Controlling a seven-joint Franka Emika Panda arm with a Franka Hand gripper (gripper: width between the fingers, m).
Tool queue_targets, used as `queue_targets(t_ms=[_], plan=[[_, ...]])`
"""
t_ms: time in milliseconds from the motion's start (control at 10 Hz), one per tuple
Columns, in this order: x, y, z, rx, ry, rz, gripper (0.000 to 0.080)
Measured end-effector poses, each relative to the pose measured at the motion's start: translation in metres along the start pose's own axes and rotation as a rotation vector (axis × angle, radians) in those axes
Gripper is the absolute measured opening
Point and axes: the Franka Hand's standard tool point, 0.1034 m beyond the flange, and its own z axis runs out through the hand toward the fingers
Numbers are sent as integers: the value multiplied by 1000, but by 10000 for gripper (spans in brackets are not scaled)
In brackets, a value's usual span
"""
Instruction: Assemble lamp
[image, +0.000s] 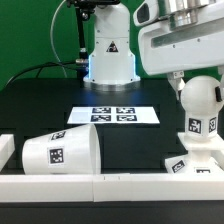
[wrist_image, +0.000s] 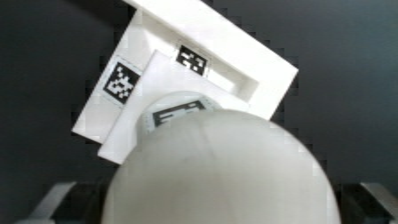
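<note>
The lamp bulb (image: 199, 104) stands upright on the wedge-like base (image: 188, 162) at the exterior view's right, its ribbed neck in the base. My gripper (image: 190, 84) is just above and around the bulb's round head. In the wrist view the bulb head (wrist_image: 214, 160) fills the space between my fingers (wrist_image: 59, 200), and the gripper (wrist_image: 210, 206) is closed on it. The base (wrist_image: 199, 70) with its tags lies beneath. The large tapered shade (image: 60, 150) lies on its side at the exterior view's left.
The marker board (image: 113, 114) lies flat in the middle of the black table. The arm's own pedestal (image: 108, 55) stands behind it. A white rail (image: 100, 186) runs along the front edge, close to the shade and the base.
</note>
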Motion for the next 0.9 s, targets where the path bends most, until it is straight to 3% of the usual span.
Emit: queue_targets(t_ms=[100,200,300,500,600,900], plan=[[-1,0,1,0,-2,-7,581],[0,0,1,0,-2,-41,679],[0,2,1,-15,-9,-96,679],[3,-1,-10,-159,-76,-522,698],[-1,-6,-7,-196,-96,-627,698],[0,-4,-5,-191,-121,-846,698]])
